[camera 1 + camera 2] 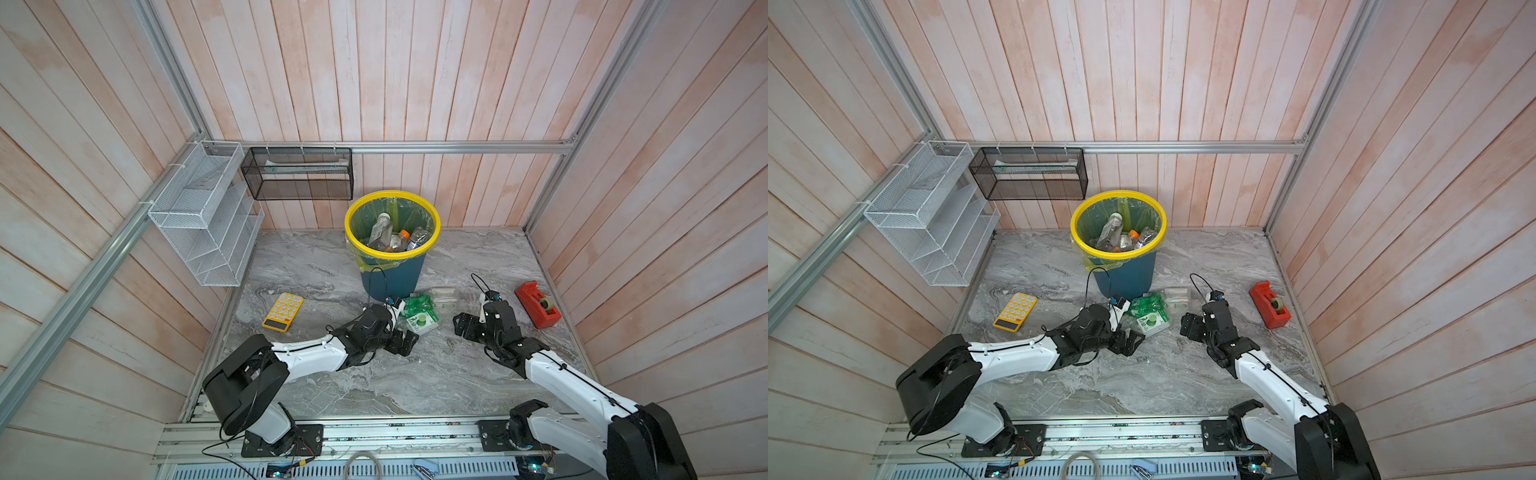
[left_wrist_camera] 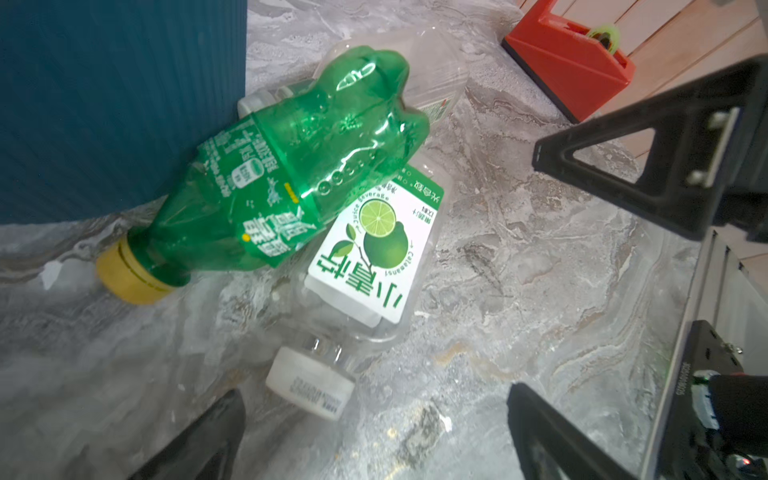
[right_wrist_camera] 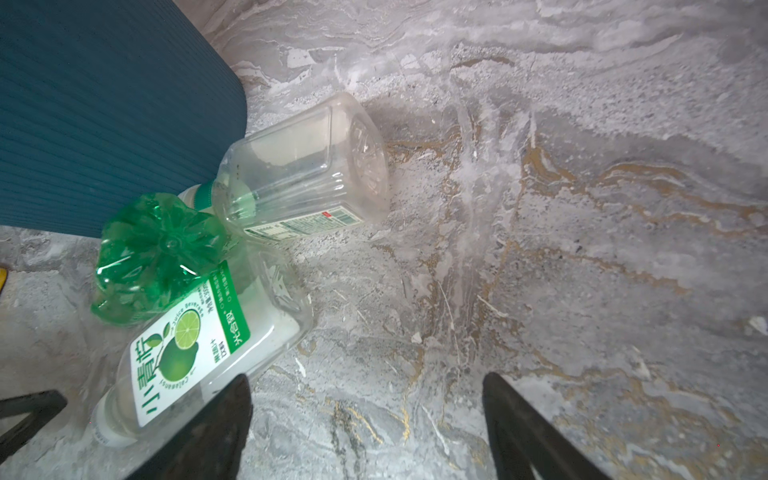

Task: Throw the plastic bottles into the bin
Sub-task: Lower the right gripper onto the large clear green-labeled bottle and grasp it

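Observation:
The teal bin [image 1: 392,286] with its yellow rim stands at the back middle, several plastic bottles [image 1: 390,237] inside. Three bottles lie in front of it: a green one [image 2: 291,166] with a yellow cap, leaning on the bin; a clear one with a lime label [image 2: 374,257] and a white cap; a plain clear one [image 3: 307,174] behind them. My left gripper [image 2: 374,415] is open, low over the floor just short of the white cap. My right gripper [image 3: 365,399] is open and empty, to the right of the lime-label bottle [image 3: 199,353].
A yellow calculator [image 1: 283,311] lies left of the bin and a red tape dispenser [image 1: 538,304] near the right wall. A white wire rack [image 1: 203,224] and a black mesh basket [image 1: 297,172] hang on the walls. Wooden walls close in three sides.

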Controlling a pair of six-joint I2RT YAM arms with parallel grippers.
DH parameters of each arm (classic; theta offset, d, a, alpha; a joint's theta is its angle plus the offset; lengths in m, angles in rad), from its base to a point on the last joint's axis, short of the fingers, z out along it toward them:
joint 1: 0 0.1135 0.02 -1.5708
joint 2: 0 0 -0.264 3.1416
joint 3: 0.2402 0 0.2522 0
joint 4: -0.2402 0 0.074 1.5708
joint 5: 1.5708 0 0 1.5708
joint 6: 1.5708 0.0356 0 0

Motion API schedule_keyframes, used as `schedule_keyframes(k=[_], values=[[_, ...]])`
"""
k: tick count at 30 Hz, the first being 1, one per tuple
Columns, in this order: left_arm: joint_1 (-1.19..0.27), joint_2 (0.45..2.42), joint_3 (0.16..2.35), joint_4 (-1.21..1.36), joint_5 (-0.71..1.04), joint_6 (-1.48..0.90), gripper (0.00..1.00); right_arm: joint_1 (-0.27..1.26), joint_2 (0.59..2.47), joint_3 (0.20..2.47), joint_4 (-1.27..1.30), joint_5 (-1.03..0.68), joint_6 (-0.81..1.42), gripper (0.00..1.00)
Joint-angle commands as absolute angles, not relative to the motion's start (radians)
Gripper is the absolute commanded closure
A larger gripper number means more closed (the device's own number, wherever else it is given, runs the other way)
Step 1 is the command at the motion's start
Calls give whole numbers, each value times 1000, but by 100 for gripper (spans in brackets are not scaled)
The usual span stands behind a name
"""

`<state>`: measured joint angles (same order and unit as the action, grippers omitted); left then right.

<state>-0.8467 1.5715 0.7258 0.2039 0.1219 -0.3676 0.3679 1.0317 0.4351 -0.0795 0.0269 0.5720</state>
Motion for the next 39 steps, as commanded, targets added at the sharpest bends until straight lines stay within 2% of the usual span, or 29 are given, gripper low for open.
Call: schedule_keyframes(k=[1,8,13,17,23,27,30,39], values=[[-848,1625,777,280,161,-313,0,342,990,408,-81,-5,568,12],[-865,1733,836,261,258,-374,6,289,921,390,-112,-24,565,10],[-906,1731,812,293,274,-430,8,270,905,384,-120,-41,560,10],[-1000,1705,828,336,299,-472,7,268,913,383,-111,-55,576,10],[-1055,1709,824,428,353,-568,7,270,931,366,-87,-102,632,6],[-1055,1619,748,468,279,-602,6,306,944,348,-78,-100,665,0],[-1058,1514,712,425,197,-573,4,407,980,374,-102,-11,676,0],[-1055,1252,575,234,-122,-553,0,631,1236,550,-160,163,706,0]])
